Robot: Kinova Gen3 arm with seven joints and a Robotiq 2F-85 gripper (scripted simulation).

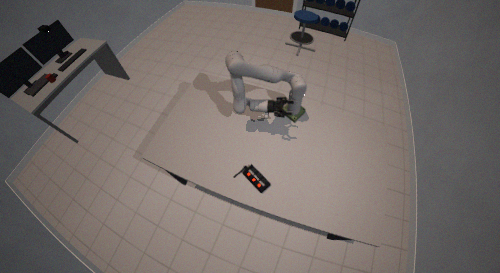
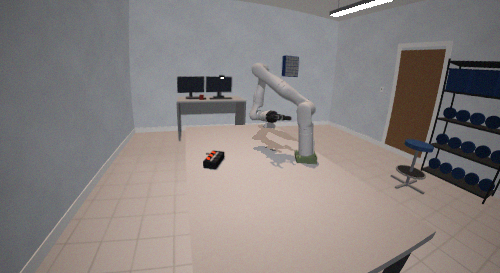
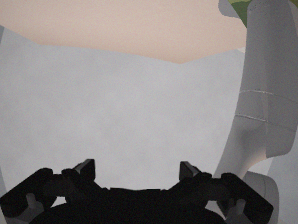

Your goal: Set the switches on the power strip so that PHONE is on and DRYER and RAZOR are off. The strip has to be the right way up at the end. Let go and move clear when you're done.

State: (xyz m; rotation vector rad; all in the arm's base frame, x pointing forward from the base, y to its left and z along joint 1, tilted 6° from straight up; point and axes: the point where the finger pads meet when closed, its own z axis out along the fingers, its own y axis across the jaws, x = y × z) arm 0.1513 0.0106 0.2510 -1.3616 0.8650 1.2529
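Base plate: your landmark, green (image 1: 297,118) (image 2: 313,161) (image 3: 240,8), with the arm (image 1: 265,72) (image 2: 281,86) (image 3: 267,75) standing on it.
Gripper (image 1: 291,108) (image 2: 288,118) (image 3: 137,170): you have it raised beside the base plate's upright column, lying sideways and pointing toward that column; its jaws are spread wide with nothing between them.
Power strip (image 1: 257,179) (image 2: 214,160): you see a black, oblong body with three orange-red switches in a row and pale markings alongside; it sits on the table top, well apart from the base plate, switch side up. You cannot tell which switches are on or read the names.
Strip to jaws: it lies well outside their gap, lower than them and off to one side.
Strip's long axis: roughly crosswise to a line drawn from the base plate; a short dark cord (image 1: 239,172) leaves one end.
Stool (image 1: 306,17) (image 2: 419,145): blue-seated, well apart from the base plate.
Desk (image 1: 115,66) (image 2: 207,107): far from the base plate, bearing two monitors.
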